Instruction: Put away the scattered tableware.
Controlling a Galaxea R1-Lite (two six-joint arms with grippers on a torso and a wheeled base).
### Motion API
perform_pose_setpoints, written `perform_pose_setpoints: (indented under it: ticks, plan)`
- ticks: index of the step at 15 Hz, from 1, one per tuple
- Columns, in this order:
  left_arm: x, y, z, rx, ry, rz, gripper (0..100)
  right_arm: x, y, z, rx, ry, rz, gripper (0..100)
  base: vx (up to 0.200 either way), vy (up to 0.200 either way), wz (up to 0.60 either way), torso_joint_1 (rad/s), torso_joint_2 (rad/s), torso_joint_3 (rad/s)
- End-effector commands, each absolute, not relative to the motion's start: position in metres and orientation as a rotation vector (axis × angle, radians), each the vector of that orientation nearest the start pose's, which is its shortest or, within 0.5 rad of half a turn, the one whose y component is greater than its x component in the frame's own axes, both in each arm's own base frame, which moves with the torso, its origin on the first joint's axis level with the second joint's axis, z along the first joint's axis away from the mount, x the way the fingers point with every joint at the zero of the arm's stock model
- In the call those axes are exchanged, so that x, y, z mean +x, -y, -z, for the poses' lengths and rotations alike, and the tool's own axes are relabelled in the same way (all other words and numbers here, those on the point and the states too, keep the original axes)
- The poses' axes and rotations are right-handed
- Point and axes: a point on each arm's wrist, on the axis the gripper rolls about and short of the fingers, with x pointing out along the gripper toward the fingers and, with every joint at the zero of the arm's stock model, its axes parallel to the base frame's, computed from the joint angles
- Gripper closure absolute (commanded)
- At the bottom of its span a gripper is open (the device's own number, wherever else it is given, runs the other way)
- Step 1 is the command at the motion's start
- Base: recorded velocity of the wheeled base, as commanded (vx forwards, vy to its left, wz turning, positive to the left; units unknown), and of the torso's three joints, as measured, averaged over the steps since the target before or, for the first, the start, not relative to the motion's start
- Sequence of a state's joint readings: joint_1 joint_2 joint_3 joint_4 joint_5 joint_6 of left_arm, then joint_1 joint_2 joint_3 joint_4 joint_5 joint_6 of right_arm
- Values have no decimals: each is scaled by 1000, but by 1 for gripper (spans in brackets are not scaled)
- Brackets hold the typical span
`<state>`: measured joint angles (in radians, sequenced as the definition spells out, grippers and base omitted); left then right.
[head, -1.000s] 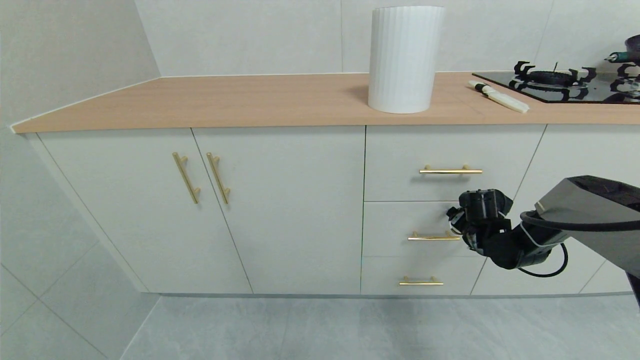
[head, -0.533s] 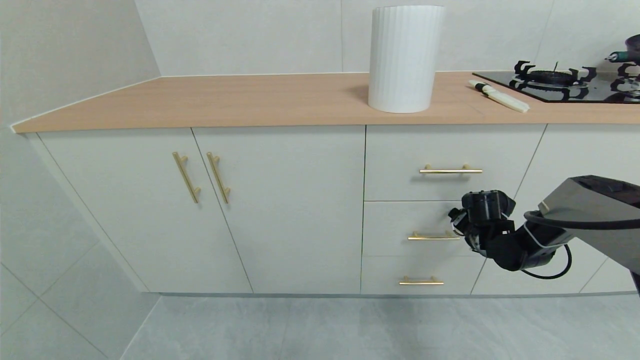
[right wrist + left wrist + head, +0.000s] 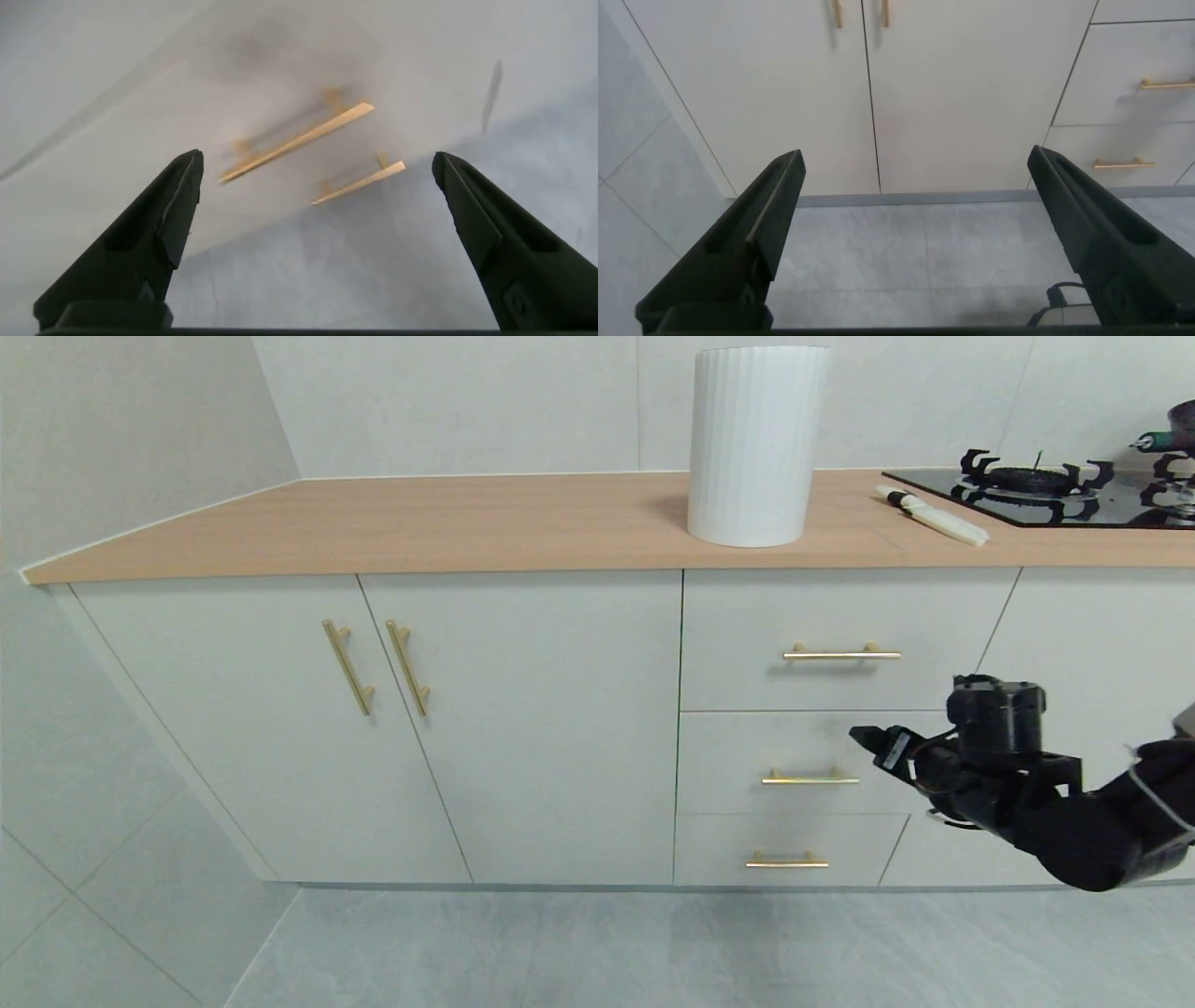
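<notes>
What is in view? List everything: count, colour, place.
counter: one, wood-brown, atop the cabinets.
cylinder: one, white, ribbed, upright on the counter.
utensil: one, white with a dark band, flat on the counter between cylinder and stove.
stove: one, black, at the counter's right end.
doors: two, pale grey, gold handles, shut, left.
drawers: three, pale grey, gold handles, stacked, shut.
floor: grey tiles.
right pincer: black, open, before the middle drawer, touching nothing.
left pincer: black, open, above the floor.
</notes>
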<state>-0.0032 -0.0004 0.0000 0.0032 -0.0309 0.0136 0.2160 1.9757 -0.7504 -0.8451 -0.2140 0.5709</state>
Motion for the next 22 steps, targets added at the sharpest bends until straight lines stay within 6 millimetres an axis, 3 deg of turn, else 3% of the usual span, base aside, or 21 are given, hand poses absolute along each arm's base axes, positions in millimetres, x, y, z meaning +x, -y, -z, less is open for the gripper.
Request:
perform_pose_setpoints:
  ticks: [1,4,7,9,13,16,18,20,22]
  plan:
    - [-23,1,-75,14,-3,34,0,270,-67,-168,388,-141,-25,0,0,0,0,0,0,0]
    - [-23,1,-75,14,-3,34,0,201,-62,-192,322,-37,-63,0,0,0,0,0,0,0]
    - [-23,1,-75,14,-3,34,0,140,-41,-210,226,114,-51,0,0,0,0,0,0,0]
    - [-23,1,-75,14,-3,34,0,98,-24,-212,124,187,58,0,0,0,0,0,0,0]
    - [-23,1,-75,14,-3,34,0,12,9,-175,22,189,364,0,0,0,0,0,0,0]
    - [-23,1,-75,14,-3,34,0,-40,12,-149,-33,209,372,0,0,0,0,0,0,0]
    - [-23,1,-75,14,-3,34,0,-50,9,-140,-33,250,437,0,0,0,0,0,0,0]
    - [-23,1,-75,14,-3,34,0,-44,10,-130,-23,227,488,0,0,0,0,0,0,0]
    - [-23,1,-75,14,-3,34,0,-31,9,-103,-40,160,432,0,0,0,0,0,0,0]
